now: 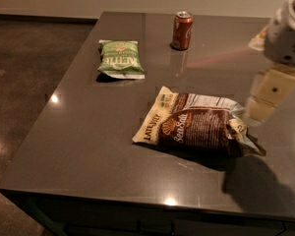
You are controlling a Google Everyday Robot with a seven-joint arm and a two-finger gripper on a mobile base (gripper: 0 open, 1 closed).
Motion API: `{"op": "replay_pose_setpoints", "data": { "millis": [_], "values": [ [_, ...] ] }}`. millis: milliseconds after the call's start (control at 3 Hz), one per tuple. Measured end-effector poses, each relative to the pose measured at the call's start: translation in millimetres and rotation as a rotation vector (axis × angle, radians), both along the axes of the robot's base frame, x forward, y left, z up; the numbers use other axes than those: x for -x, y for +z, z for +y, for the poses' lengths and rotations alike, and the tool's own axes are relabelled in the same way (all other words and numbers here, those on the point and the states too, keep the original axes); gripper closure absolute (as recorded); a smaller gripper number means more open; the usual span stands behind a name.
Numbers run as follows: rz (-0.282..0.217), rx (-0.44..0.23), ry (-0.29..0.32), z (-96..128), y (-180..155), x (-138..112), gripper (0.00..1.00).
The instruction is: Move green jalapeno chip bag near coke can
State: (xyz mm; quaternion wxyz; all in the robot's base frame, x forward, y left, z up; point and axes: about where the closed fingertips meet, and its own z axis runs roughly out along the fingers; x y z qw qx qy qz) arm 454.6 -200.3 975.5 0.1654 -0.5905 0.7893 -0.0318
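The green jalapeno chip bag (120, 59) lies flat on the far left part of the dark grey table (98, 132). The coke can (182, 30) stands upright near the table's far edge, to the right of the green bag and a short gap away from it. My gripper (263, 102), cream-coloured, hangs at the right side of the view, above the right end of the large brown bag. It is far from both the green bag and the can. It holds nothing that I can see.
A large brown-and-cream "Sea Salt" chip bag (196, 124) lies in the middle right of the table, between my gripper and the green bag. The table's left edge and front edge (137, 200) drop to a dark floor (24, 82).
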Motion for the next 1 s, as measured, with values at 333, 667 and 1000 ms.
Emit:
{"op": "replay_pose_setpoints", "data": {
  "millis": [333,667,1000],
  "values": [
    [-0.003,-0.059,-0.068,44.2,-3.3,-46.2,0.0],
    [0.001,-0.153,-0.145,99.8,-15.7,-99.8,0.0],
    [0.006,-0.212,-0.186,145.2,-32.3,-135.3,0.0]
  ]
}}
